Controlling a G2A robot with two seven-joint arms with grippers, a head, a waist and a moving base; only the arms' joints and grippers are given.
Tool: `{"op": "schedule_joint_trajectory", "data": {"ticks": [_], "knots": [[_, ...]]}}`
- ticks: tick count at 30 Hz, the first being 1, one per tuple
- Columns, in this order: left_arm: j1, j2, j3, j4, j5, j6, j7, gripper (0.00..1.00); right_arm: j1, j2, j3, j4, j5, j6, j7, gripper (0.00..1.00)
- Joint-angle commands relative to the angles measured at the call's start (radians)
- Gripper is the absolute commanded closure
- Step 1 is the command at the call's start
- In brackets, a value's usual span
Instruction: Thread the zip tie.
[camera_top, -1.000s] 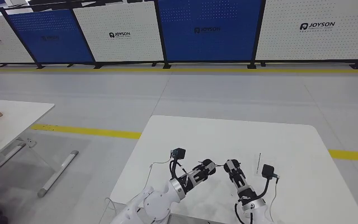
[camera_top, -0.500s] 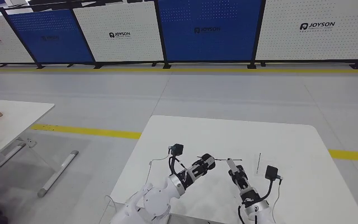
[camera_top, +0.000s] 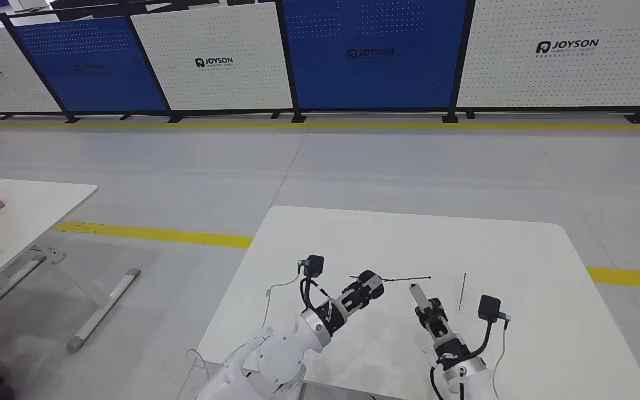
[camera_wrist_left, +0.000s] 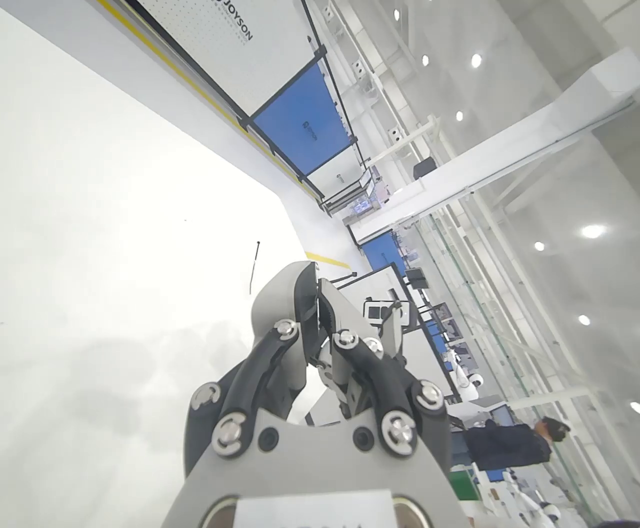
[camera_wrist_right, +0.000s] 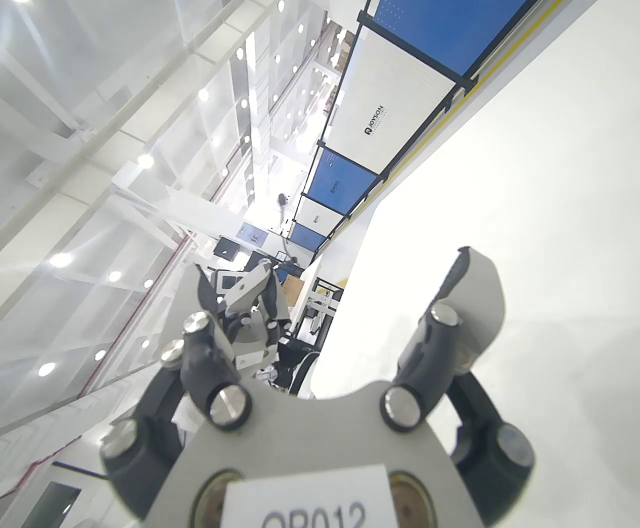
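Note:
A thin black zip tie (camera_top: 395, 277) is held level above the white table (camera_top: 400, 235), with my left gripper (camera_top: 368, 285) shut on it near one end. In the left wrist view the left gripper (camera_wrist_left: 316, 280) has its fingers pressed together, and a short piece of the tie (camera_wrist_left: 346, 276) sticks out past them. My right gripper (camera_top: 413, 291) is just below the tie's free half and apart from it. In its own view the right gripper (camera_wrist_right: 332, 262) stands open and empty, and the left gripper (camera_wrist_right: 262, 280) shows farther off.
A second black zip tie (camera_top: 462, 290) lies flat on the table to the right of both grippers, also seen from the left wrist (camera_wrist_left: 255, 267). The table's far half is bare white surface. Blue and white panels stand across the floor behind.
The right gripper has opened, leaving the left one holding the zip tie, which now shows at full length. The right gripper slid slightly right and toward the near edge.

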Motion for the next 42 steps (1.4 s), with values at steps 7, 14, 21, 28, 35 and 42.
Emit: {"op": "schedule_joint_trajectory", "data": {"ticks": [7,14,21,28,35,42], "knots": [[0.0,-0.005,-0.014,-0.001,-0.101,0.003,0.016,1.0,0.025,0.004,-0.003,-0.03,-0.104,0.127,0.051,0.0],[0.002,-0.007,-0.01,0.0,-0.136,0.0,0.013,1.0,0.03,0.007,-0.011,-0.015,-0.223,0.159,0.02,0.0],[0.005,-0.007,-0.03,0.012,-0.231,-0.01,-0.043,1.0,0.054,0.013,-0.028,-0.01,-0.29,0.198,0.142,0.0],[0.005,-0.007,-0.03,0.012,-0.231,-0.01,-0.043,1.0,0.054,0.013,-0.027,-0.012,-0.286,0.2,0.146,0.0],[0.005,-0.007,-0.03,0.012,-0.231,-0.01,-0.043,1.0,0.057,0.025,-0.022,0.022,-0.404,0.089,0.125,0.0],[0.005,-0.007,-0.03,0.012,-0.231,-0.01,-0.043,1.0,0.012,0.047,0.037,-0.019,-0.42,-0.107,0.15,0.0]]}}
